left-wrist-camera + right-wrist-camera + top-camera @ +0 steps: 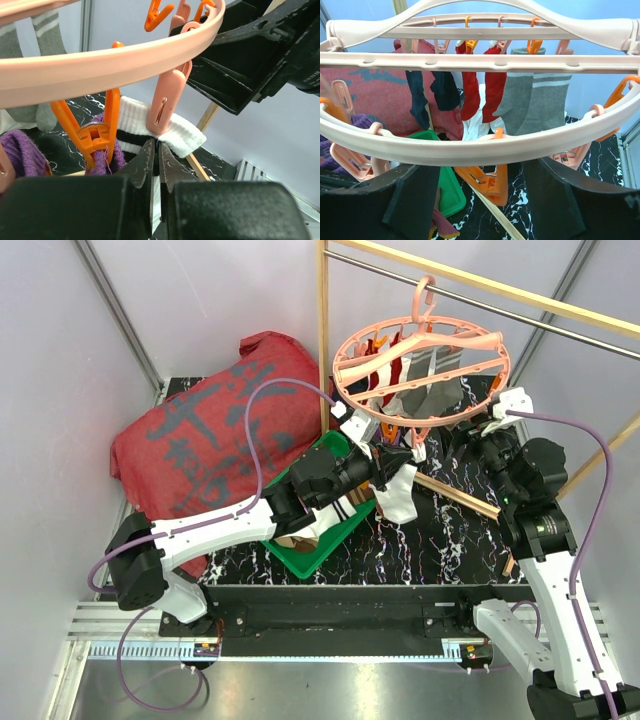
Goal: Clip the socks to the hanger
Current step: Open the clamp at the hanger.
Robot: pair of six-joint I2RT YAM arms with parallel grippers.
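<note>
**A:** What lies farthest left?

**B:** A big red cloth [200,440] with grey characters, heaped on the worktop [420,550]. Just beside it is a green tray [330,545], and the left arm reaches across that tray.

**A:** And the left hand [156,152]?

**B:** Its fingers are pressed almost together on a white sock [135,117] with black stripes. A pale strip shows in the slit between them. A pink clip [162,107] bites the sock's cuff just above the fingertips.

**A:** Does the overhead view show that?

**B:** Partly: the pink clip, and the sock dangling under the hand. The left wrist view also shows an orange clip [97,132] next to it, holding a purple sock [20,150].

**A:** Where is the hanger [340,370]?

**B:** Right of centre, above the worktop, its hook over a metal rail [540,324] of a wooden frame [322,330].

**A:** And the right hand [476,170]?

**B:** Its fingers are wide apart, one on each side, just below the ring's near rim. I cannot tell whether they touch it.

**A:** What does only its camera show?

**B:** The far row of hung pairs: two navy socks [417,95], two red socks [494,92] and two grey socks [535,100] with pale stripes.

**A:** The surface?

**B:** Black with white marbling. A wooden strip [495,217] runs across it.

**A:** The room?

**B:** Pale, plain walls close in on both sides.
</note>
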